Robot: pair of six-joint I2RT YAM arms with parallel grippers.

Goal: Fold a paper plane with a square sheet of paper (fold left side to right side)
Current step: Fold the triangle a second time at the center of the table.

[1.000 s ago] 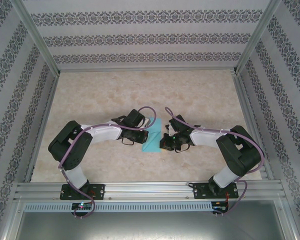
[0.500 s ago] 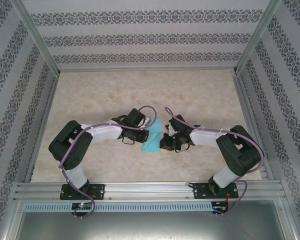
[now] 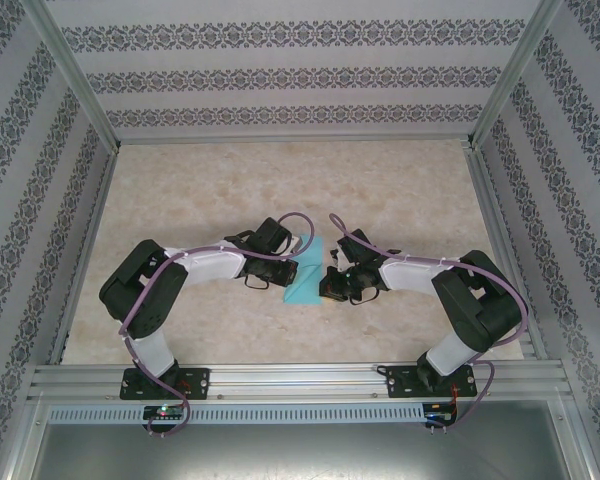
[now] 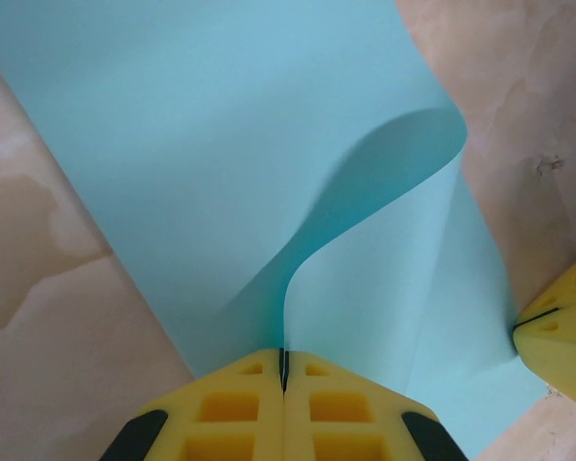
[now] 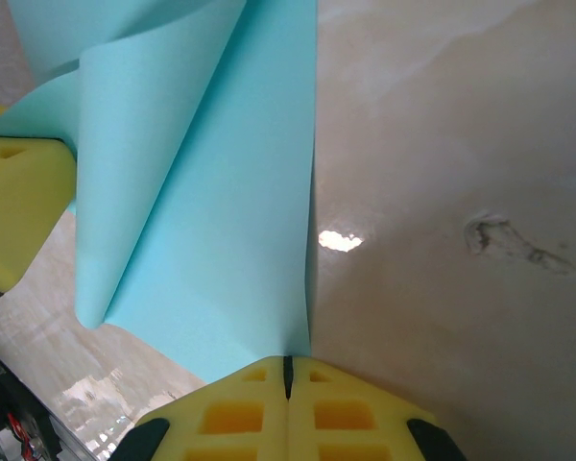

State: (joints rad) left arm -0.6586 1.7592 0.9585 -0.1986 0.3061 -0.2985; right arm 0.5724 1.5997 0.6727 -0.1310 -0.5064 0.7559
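Pinching the paper (image 3: 305,285) at mid-frame with left gripper (image 4: 283,370) and right gripper (image 5: 288,370), both pressed tight. Barely moved since before; left side curled up, fold not done yet.

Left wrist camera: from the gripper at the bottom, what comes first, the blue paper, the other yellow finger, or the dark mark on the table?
1. The blue paper: pinched in the left gripper, touching.
2. The right gripper's finger: lower right edge.
3. The dark mark: upper right, on the table.
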